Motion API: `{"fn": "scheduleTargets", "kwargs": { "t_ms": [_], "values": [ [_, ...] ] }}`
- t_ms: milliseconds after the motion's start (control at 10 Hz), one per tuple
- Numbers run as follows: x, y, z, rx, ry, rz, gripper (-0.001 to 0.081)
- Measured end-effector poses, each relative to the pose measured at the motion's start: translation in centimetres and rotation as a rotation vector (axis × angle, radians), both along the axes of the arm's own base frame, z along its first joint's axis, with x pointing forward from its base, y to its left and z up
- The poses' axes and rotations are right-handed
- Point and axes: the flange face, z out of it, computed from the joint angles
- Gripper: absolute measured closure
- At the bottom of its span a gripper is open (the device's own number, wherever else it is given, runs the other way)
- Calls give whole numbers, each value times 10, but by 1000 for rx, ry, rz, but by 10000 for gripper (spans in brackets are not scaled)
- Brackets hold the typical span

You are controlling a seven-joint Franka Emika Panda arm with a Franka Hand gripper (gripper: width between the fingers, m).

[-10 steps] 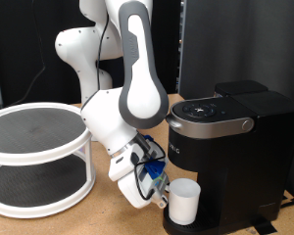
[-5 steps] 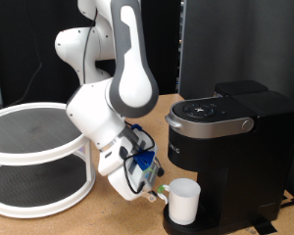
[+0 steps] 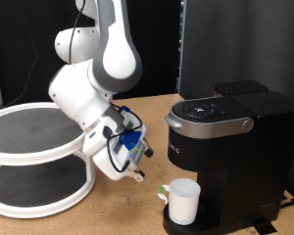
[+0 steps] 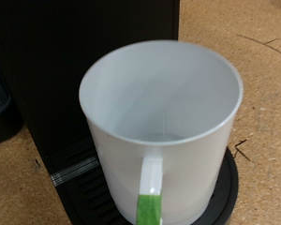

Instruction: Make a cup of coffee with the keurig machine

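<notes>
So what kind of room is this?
Probably a robot lab, not a kitchen: a white robot arm, a keurig machine with a cup, dark curtains behind.

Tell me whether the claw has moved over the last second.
Yes. The claw has backed away from the cup under the coffee maker, toward the exterior view's left.

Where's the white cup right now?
The cup sits on the keurig machine's round drip tray, at the exterior view's bottom centre; the end effector hangs just to its left, apart from it.
</notes>
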Motion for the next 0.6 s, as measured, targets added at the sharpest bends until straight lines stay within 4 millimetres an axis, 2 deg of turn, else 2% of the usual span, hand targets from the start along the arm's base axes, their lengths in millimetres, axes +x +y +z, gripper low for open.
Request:
{"fn": "scheduleTargets", "kwargs": {
  "t_ms": [200,400,600],
  "values": [
    [-10,-6,19,5,-27,-11,3],
    [-11,-6,16,1,-17,18,3],
    [-18,-16,21,44,-14,73,3]
  ]
}}
